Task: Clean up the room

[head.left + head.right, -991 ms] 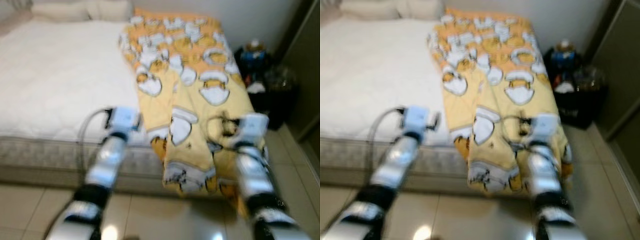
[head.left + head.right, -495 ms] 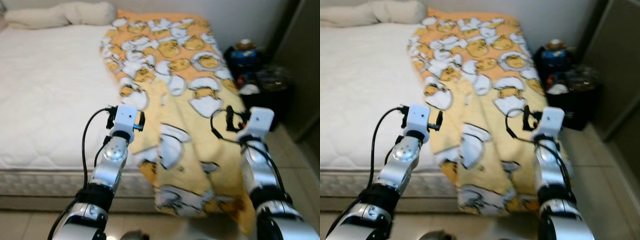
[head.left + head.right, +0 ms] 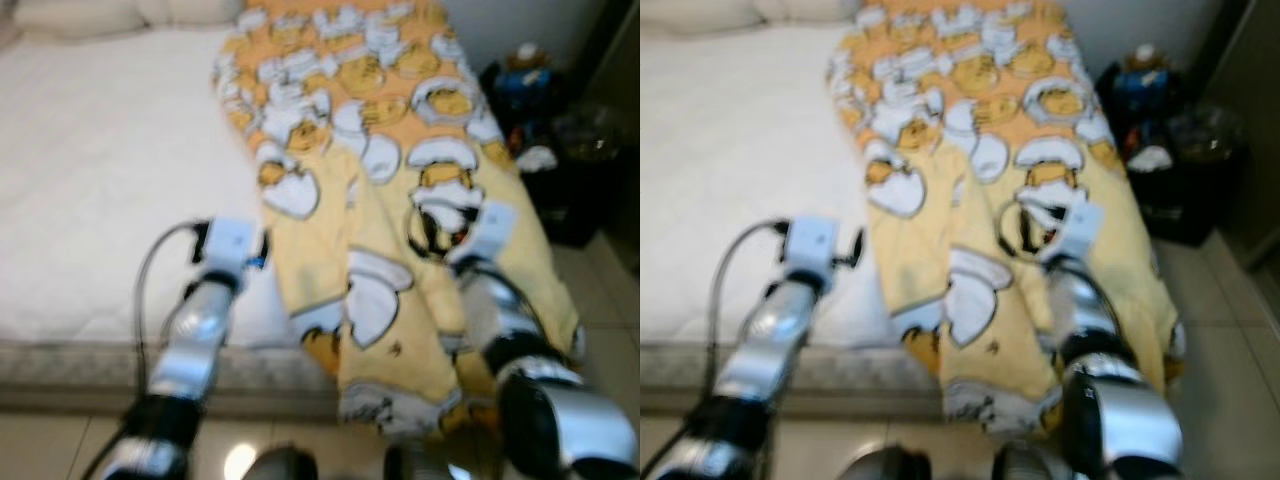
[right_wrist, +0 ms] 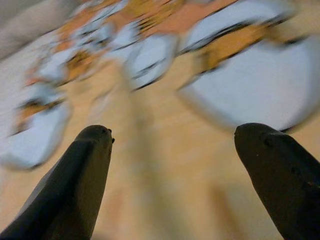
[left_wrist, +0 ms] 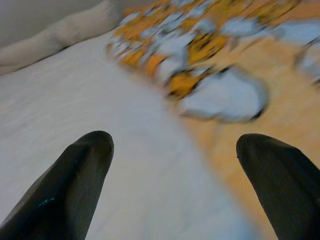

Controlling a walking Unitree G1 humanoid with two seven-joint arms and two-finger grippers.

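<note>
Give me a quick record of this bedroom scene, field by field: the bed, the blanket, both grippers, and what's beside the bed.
bed: white mattress, pillows at its far end
blanket: yellow patterned blanket along the bed's right side, its near end hanging over the foot edge toward the floor
left gripper: left gripper above the mattress near the blanket's edge, jaws open, holding nothing
right gripper: right gripper above the blanket, jaws open, holding nothing
beside bed: dark bins with clutter on the right, details blurred
floor: light tiles

left: bare mattress (image 3: 100, 180) open | right: blanket (image 3: 400, 200) ahead | far right: dark clutter (image 3: 560, 150)
</note>
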